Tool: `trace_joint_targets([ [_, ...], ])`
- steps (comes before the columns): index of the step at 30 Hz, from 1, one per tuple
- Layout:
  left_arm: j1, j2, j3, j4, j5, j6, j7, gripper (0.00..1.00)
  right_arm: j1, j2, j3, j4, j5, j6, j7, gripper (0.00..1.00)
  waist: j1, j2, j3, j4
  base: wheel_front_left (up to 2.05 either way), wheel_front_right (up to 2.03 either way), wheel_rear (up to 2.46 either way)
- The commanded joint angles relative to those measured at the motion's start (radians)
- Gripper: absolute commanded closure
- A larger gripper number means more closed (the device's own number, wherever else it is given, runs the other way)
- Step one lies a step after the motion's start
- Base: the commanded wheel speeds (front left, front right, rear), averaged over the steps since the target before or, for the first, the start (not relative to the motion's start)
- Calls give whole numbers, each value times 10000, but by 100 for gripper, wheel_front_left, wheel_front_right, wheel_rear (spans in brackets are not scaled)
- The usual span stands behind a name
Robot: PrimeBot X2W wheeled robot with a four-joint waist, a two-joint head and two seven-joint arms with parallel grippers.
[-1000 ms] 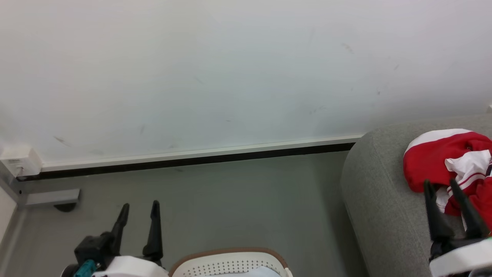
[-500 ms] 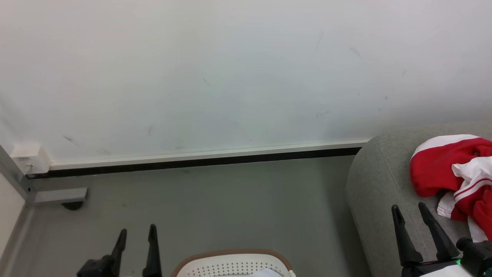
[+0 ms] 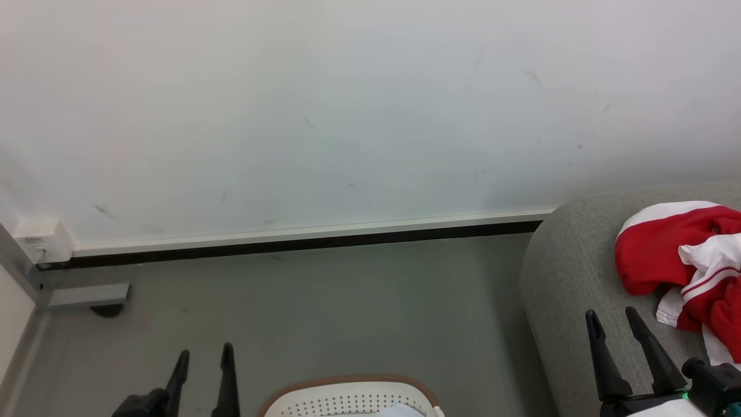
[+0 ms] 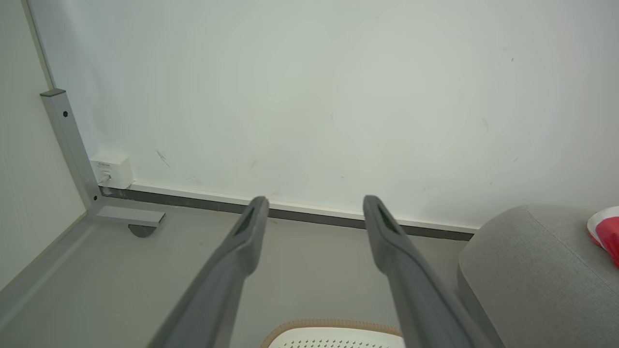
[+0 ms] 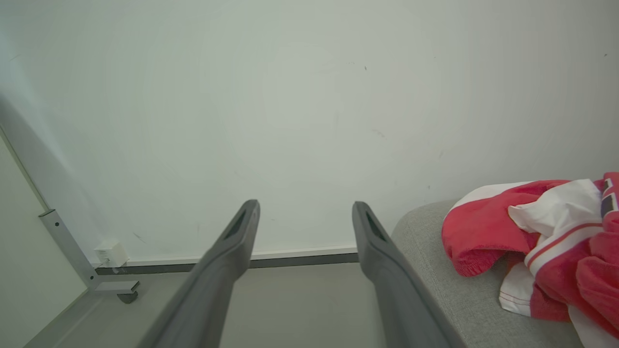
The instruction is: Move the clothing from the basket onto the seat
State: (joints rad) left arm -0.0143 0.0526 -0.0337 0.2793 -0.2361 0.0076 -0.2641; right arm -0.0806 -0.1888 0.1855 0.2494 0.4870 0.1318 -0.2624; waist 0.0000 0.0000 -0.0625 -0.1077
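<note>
Red clothing (image 3: pixel 677 255) with white panels and striped trim lies bunched on the light-grey seat (image 3: pixel 567 278) at the right; the right wrist view has the clothing (image 5: pixel 488 227) on the seat (image 5: pixel 435 280), and the left wrist view catches a red edge (image 4: pixel 607 229). The white perforated basket (image 3: pixel 347 397) with its brown rim pokes up at the bottom centre, and a bit of pale cloth lies in it. My right gripper (image 3: pixel 612 317) stands open and empty over the seat's near edge, left of the clothing. My left gripper (image 3: pixel 204 354) is open and empty over the floor, left of the basket.
A white wall with a dark skirting strip (image 3: pixel 289 242) runs across the back. A grey metal frame leg with a foot (image 3: pixel 87 295) and a small white wall box (image 3: pixel 40 240) sit at the far left. Grey floor (image 3: pixel 318 307) lies between basket and wall.
My right gripper has drawn back from the red clothing, which stays on the seat. Both grippers now sit lower in the head view, and the camera has shifted slightly.
</note>
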Motion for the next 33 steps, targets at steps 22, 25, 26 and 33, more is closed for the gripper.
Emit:
trace_joint_targets([
  [22, -182, -54, 352, 238, -2743, -377, 810, 100, 36, 316, -552, 193, 2287, -2, 772, 100, 0, 0, 64, 113, 0, 0, 0],
  [25, -215, -52, 394, 199, -3232, -421, 930, 100, 14, 363, -659, 180, 2687, -3, 900, 100, 0, 0, 80, 139, 0, 0, 0],
  [26, -225, -51, 409, 188, -3393, -436, 971, 100, 7, 378, -693, 176, 2813, -3, 944, 100, 0, 0, 85, 148, 0, 0, 0],
  [33, -309, -45, 511, 122, -4461, -533, 1250, 100, -42, 472, -932, 150, 3690, -4, 1231, 100, 0, 0, 121, 209, 0, 0, 0],
])
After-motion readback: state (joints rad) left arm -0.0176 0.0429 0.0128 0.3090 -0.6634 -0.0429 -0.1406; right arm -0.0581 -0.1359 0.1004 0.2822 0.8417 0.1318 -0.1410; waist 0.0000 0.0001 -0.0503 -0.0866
